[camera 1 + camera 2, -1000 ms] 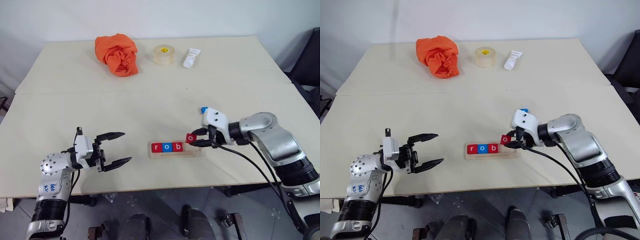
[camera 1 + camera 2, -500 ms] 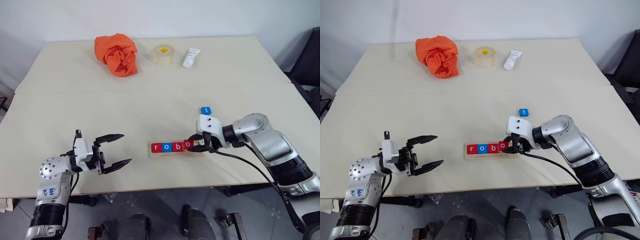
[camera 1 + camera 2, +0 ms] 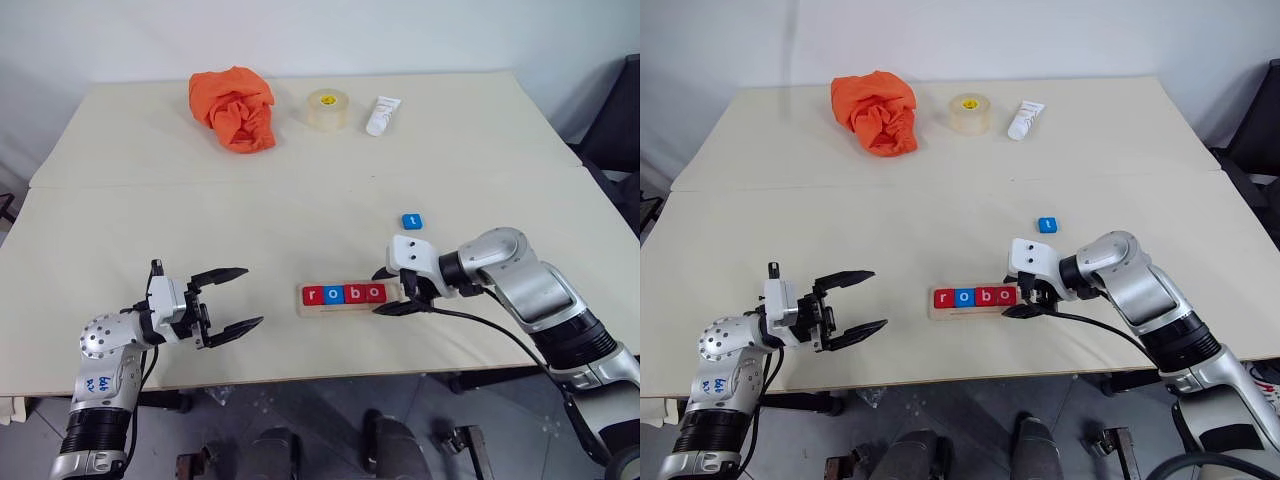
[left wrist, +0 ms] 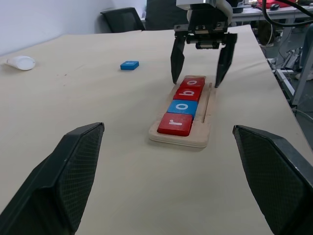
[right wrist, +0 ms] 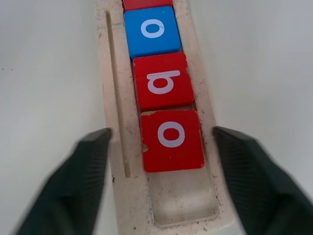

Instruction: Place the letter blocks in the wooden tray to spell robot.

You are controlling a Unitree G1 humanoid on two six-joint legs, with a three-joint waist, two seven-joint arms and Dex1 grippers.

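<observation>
Wooden tray (image 3: 352, 306) w/ 4 letter blocks (image 3: 345, 294); 1 blue block (image 3: 412, 221) outside

The table (image 3: 150, 210) is pale. On it lie an orange cloth (image 3: 233, 107), a tape roll (image 3: 327, 108), a white tube (image 3: 382, 115), a blue block (image 3: 412, 221) and the wooden tray (image 3: 350, 304).

Pale, unvarnished wood on the wooden tray (image 5: 115, 122), a little dusty and speckled near the end. Smooth, matt painted faces on the letter blocks (image 5: 170, 139). Matt beige tabletop (image 3: 300, 220). Crumpled orange cloth (image 3: 234, 107). Black, finely textured pads on the left end effector (image 4: 168, 176).
</observation>
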